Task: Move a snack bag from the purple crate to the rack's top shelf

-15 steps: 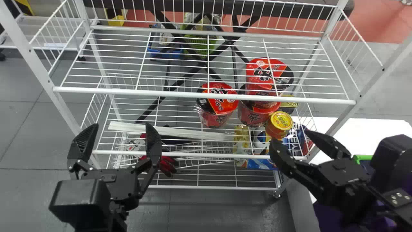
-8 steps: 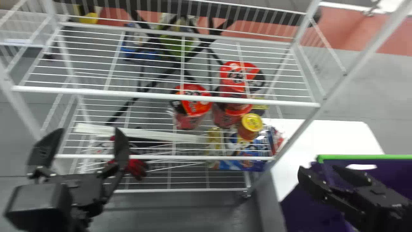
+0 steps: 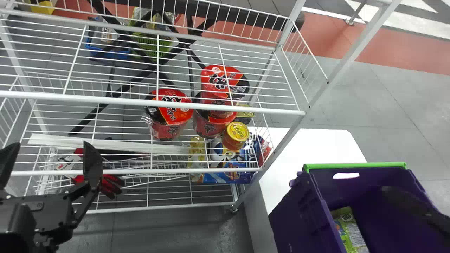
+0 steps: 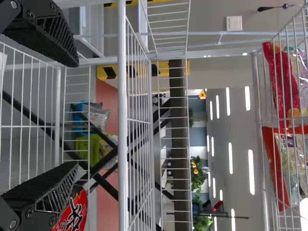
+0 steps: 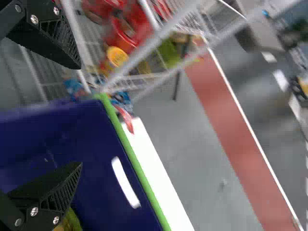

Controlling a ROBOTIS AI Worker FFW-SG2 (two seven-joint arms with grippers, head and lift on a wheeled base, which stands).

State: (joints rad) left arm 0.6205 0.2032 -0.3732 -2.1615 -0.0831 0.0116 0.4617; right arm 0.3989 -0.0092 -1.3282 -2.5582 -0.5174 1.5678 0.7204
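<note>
Looking into the purple crate [image 3: 297, 214], I find the green-and-yellow snack bag [image 3: 351, 233] lying inside, close to the left wall. My right hand [image 3: 404, 200] is at the crate, its fingers spread apart; how deep it sits, I can't tell. The white table [image 3: 316, 144] shows just beyond the crate's green rim, beside the rack [image 3: 228, 111]. On a rack shelf I have red-lidded cups [image 3: 170, 109] near a yellow-lidded tub [image 3: 236, 135], with a red glove [image 3: 110, 184] lower down. My left hand [image 3: 51, 146] is in front of the rack, fingers also apart. Higher up, a wire shelf holds packaged bags [image 4: 281, 86].
</note>
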